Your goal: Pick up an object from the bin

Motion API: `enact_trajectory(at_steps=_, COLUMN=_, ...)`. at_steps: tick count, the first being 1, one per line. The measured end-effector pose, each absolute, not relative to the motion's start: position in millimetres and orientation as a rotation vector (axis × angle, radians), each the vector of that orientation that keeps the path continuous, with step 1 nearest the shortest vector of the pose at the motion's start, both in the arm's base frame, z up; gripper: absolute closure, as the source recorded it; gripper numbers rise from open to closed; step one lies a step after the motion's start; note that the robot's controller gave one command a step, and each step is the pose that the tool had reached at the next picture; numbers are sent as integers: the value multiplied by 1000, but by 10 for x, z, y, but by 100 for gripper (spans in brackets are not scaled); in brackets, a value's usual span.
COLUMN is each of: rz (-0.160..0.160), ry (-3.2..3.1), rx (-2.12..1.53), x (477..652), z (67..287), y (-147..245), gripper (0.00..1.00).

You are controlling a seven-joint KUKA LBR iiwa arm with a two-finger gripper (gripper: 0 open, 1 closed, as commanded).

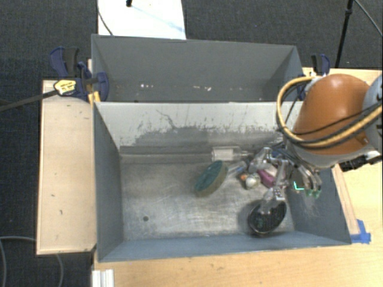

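Observation:
My gripper reaches down into the bin's front right part, below the orange cover on the wrist. Its lower end meets the top of a black round dish-like thing lying near the front wall. Just left of the gripper is a small heap of bits, among them a pink piece and a white piece. A teal oval thing lies further left, about mid-floor.
A pale clear cylinder lies against the back wall behind the teal oval. The arm and its cables cover the bin's right side. The left half of the floor is bare scratched metal.

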State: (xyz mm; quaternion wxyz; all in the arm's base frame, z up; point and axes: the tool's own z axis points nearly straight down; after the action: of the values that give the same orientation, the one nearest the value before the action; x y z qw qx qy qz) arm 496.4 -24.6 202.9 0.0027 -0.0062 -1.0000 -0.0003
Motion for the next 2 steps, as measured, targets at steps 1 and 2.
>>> enact_trajectory(at_steps=1, rz=-3, ry=-3144, rx=-91, x=5066, z=1113, y=-631, gripper=0)
enact_trajectory(at_steps=2, rz=-6, ry=-3142, rx=-238, x=5041, z=989, y=-731, gripper=0)
